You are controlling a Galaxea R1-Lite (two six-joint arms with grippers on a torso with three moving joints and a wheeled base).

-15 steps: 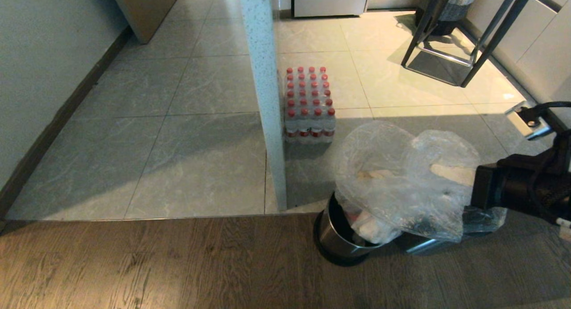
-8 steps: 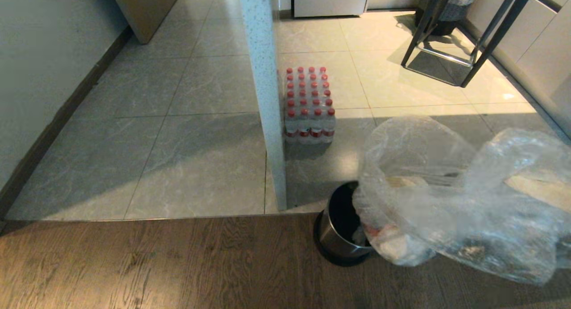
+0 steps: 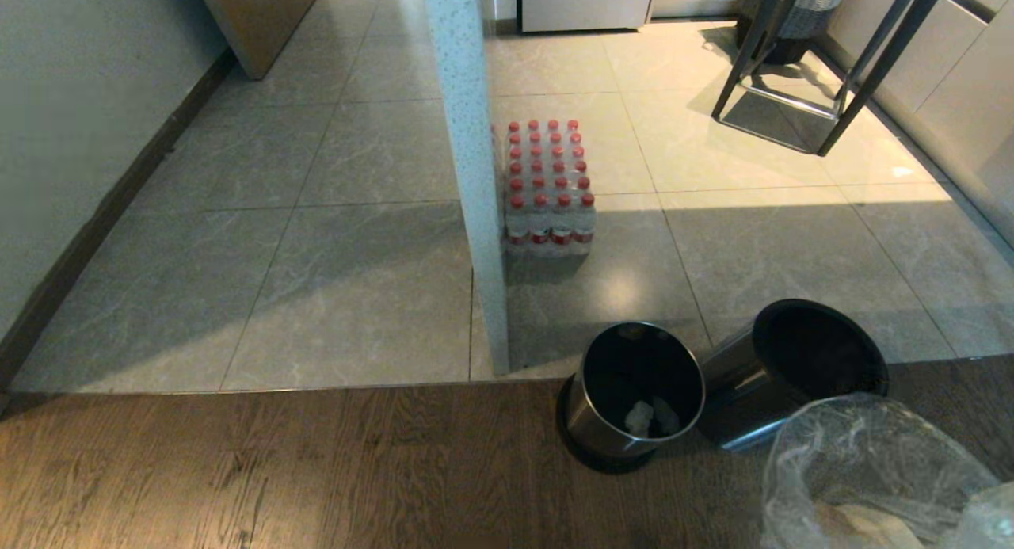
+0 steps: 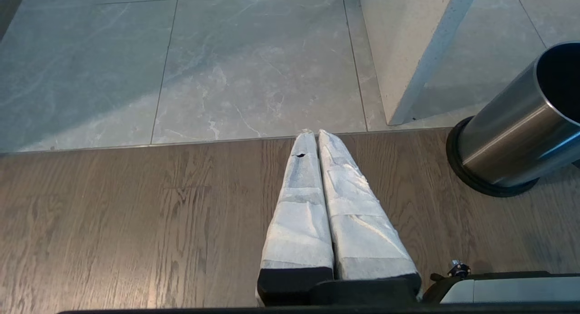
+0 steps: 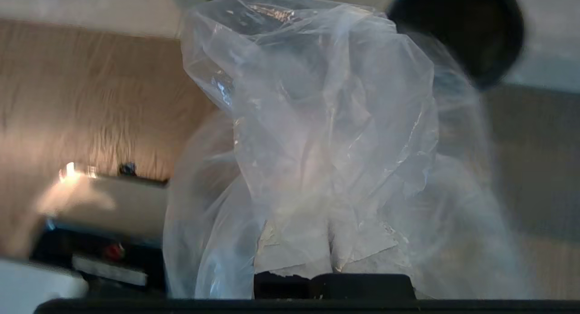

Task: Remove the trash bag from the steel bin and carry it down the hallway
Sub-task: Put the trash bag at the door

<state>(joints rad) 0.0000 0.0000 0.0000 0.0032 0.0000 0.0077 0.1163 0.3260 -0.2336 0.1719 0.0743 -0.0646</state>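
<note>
Head view: the trash bag (image 3: pixel 871 478) sits at five o'clock in the picture, low at the robot's right, clear of both bins, with tan scraps showing through the crinkled film. No arm shows here. The steel bin (image 3: pixel 634 394) stands upright at five o'clock on the seam between wood floor (image 3: pixel 277 470) and grey tile, a couple of pale scraps left in its bottom. A second steel bin (image 3: pixel 792 371) lies tipped against it toward three o'clock, mouth open to the camera. The shrink-wrapped pack of red-capped bottles (image 3: pixel 549 186) stands beside the speckled pillar (image 3: pixel 467 153) near the centre, and the tiled hallway (image 3: pixel 261 184) runs off toward eleven o'clock along the wall.

Left wrist view: the left gripper (image 4: pixel 312 135) hangs parked over the wood floor, its white-wrapped fingers pressed together on nothing. The upright steel bin is at three o'clock from it.

Right wrist view: the right gripper (image 5: pixel 331 259) has its padded fingers pinched together on the film of the trash bag, which billows out straight ahead of the fingertips and fills the view. A dark bin mouth shows beyond at one o'clock.

Judged from this, the bag is out and the carry is next. What matters is that the bag hangs from the right arm, on the side away from the hallway, so it must swing past both bins and the pillar without snagging as the base turns left.
</note>
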